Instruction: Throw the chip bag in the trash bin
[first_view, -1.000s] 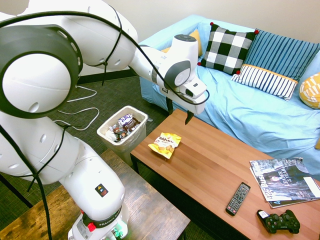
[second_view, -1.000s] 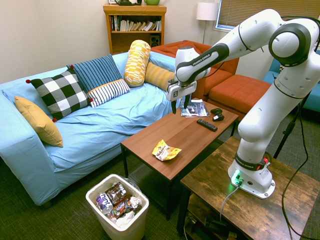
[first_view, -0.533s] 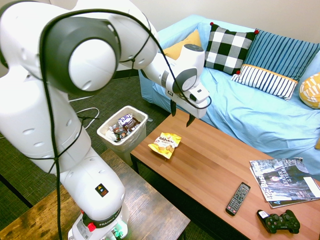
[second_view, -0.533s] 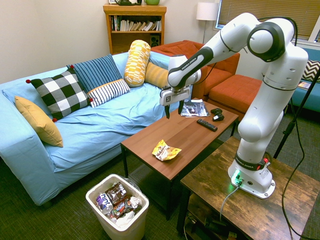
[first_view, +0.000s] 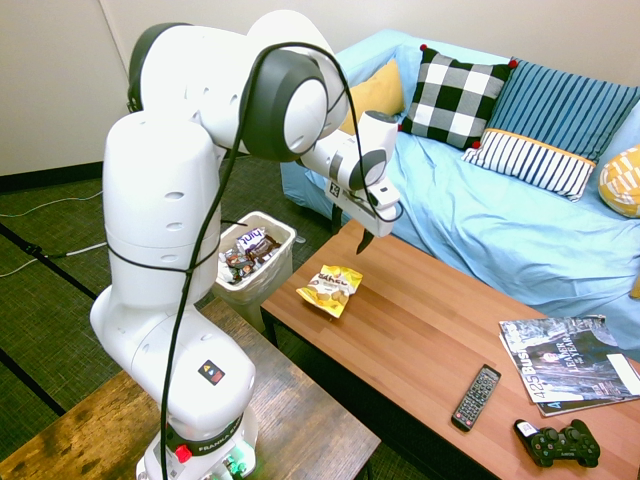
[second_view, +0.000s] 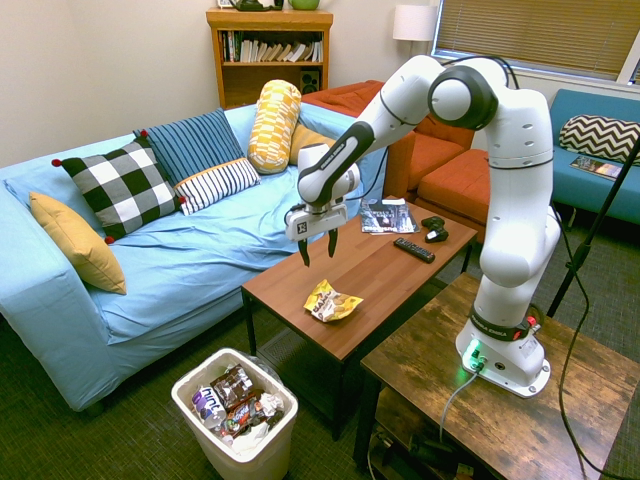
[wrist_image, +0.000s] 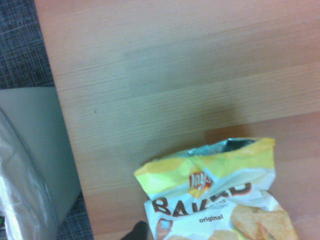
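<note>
The chip bag (first_view: 333, 288), yellow with a white patch, lies flat near the end of the wooden coffee table (first_view: 430, 330) that is closest to the trash bin. The second exterior view shows the chip bag (second_view: 330, 302) too, and in the wrist view the chip bag (wrist_image: 215, 195) fills the lower part, its torn top open. The trash bin (first_view: 248, 255), white and lined, stands on the floor just off that table end, with wrappers inside; the trash bin (second_view: 190, 378) is also seen from the other side. My gripper (second_view: 317, 248) hangs open and empty above the table, a little to the sofa side of the bag.
A remote (first_view: 476, 397), a black game controller (first_view: 562, 445) and magazines (first_view: 570, 375) lie at the table's other end. The blue sofa (first_view: 500, 220) with pillows runs along the table's far side. Dark carpet surrounds the bin.
The arm has swung along the table toward the chip bag's end, and the gripper has come lower and nearer the bag. Its fingers stayed open. The bag has not moved.
</note>
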